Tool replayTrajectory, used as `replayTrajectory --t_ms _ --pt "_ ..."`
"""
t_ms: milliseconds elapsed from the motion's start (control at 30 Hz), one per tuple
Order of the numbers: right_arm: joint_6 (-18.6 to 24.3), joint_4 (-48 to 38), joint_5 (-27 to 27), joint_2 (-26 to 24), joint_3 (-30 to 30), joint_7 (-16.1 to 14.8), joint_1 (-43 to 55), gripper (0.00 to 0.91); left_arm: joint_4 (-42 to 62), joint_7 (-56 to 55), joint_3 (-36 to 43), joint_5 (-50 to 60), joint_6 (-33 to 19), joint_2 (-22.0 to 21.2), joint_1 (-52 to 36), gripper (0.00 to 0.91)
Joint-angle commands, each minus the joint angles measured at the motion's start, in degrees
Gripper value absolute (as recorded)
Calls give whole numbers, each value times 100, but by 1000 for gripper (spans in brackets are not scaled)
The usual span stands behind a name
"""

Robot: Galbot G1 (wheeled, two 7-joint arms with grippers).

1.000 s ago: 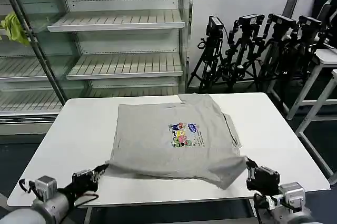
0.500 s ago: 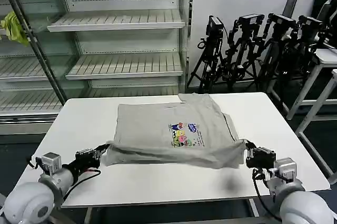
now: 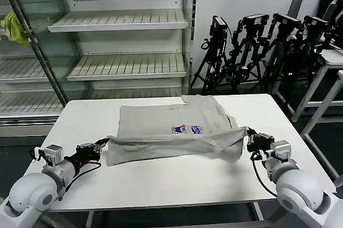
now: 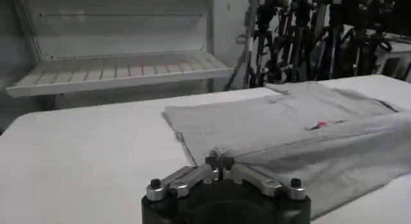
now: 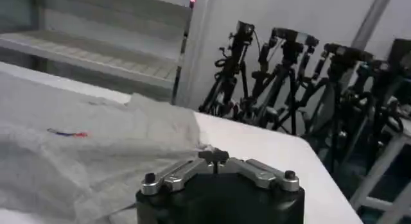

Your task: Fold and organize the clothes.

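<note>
- A white bench (image 3: 161,180) is standing in front of tall white shelving (image 3: 120,22) with slatted shelves, all of them bare in the head view.
- A yellow-green cloth (image 3: 15,28) is hanging at the shelving's far left edge.
- A cluster of black tripods (image 3: 257,51) with cameras is standing against the white wall behind the bench, on the right side.
- Part of another white table (image 3: 332,59) is showing at the right edge of the room.
- 1 grey shirt (image 3: 171,134) is lying on the bench, with its near hem raised and carried over the lower part of the chest print (image 3: 186,129), so just the top strip of the print is showing.
- 2 grippers are working, 1 at each near corner of the shirt.
- The left gripper (image 3: 99,145) is sitting well above the bench at the shirt's left corner, its fingers (image 4: 219,162) clenched on the cloth edge.
- The right gripper (image 3: 250,138) is sitting at the shirt's right corner, its fingers (image 5: 214,156) pressed together on the hem.
- The lifted fold is stretching between the 2 grippers, sagging slightly in the middle.
</note>
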Motion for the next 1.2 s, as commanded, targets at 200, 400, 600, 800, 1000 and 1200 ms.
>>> replayTrajectory --t_ms 200,400,600,800,1000,1200 --pt "35 -728 -161 174 -1620 -133 1745 0 436 19 458 161 -39 -74 -413 40" --pt "37 -883 -251 225 -1668 -164 1768 0 582 21 664 204 -49 -102 -603 40" --pt "98 -1063 -409 272 -1689 -210 1762 0 721 11 800 263 -69 -154 -767 40" --pt "154 -1270 -545 395 -1700 -237 1765 0 805 14 876 352 -97 -230 -823 40" --pt "185 -1432 -666 484 -1719 -263 1777 0 924 12 1033 462 -167 -325 -981 40" --pt "110 -1477 -772 517 -1734 -228 1749 907 1052 4 1193 559 -196 -388 -1178 907"
